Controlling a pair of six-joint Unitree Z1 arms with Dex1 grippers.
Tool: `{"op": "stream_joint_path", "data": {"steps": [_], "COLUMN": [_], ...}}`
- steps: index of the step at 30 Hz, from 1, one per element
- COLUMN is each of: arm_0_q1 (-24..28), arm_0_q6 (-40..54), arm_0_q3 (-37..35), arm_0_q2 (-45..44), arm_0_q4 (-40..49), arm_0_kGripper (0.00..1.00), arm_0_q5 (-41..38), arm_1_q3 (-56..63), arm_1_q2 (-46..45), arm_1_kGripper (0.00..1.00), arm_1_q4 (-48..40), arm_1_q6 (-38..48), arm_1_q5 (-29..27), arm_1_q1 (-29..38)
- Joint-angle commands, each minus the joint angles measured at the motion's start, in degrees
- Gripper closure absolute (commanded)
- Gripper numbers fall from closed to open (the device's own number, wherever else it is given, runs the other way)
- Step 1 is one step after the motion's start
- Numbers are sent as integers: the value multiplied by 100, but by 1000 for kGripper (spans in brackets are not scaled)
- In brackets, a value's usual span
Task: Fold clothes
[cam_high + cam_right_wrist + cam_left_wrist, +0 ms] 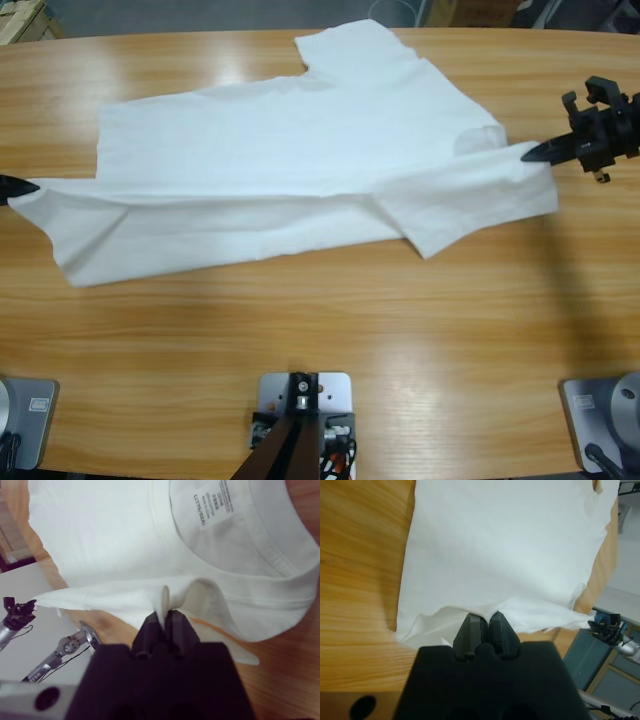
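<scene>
The clothes are one white T-shirt (290,150) lying lengthwise across the table, its front long edge folded over and one sleeve (470,200) lying on top at the right. My left gripper (28,187) is at the shirt's left end. In the left wrist view this gripper (484,622) is shut on the edge of the cloth (505,545). My right gripper (532,152) is at the right end. In the right wrist view it (164,617) pinches a raised fold just beside the round collar (240,575), and a neck label (210,502) shows inside.
Bare wooden table (300,330) stretches in front of the shirt down to the near edge. The other sleeve (350,45) reaches close to the far edge. Beyond the table, another arm (65,645) shows in the room's background.
</scene>
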Motion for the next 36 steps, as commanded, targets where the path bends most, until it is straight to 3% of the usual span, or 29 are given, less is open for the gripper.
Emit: {"op": "stream_joint_path", "data": {"steps": [1, 3, 6, 18, 25, 36], "arm_0_q1": [-64, -75, -135, -135, -553, -565], "arm_0_q6": [120, 179, 243, 294, 262, 288], "arm_0_q3": [-239, -272, -329, -200, -183, -172], "arm_0_q2": [387, 334, 250, -300, -321, -237], "arm_0_q4": [-92, -92, -92, -90, -92, -92], "arm_0_kGripper": [388, 115, 5, 4, 4, 4], "arm_0_q5": [-167, -162, -160, -169, -242, -265], "arm_1_q3": [-372, -440, -512, -38, 124, -1], "arm_1_q2": [230, 144, 122, -317, -233, 114], "arm_1_kGripper": [137, 16, 0, 0, 0, 0], "arm_1_q4": [281, 326, 368, 400, 245, 242], "arm_1_q6": [-56, -63, -61, -100, -100, -91], "arm_1_q5": [-206, -273, -283, -294, -309, -619], "arm_1_q1": [55, 58, 55, 197, 398, 468]}}
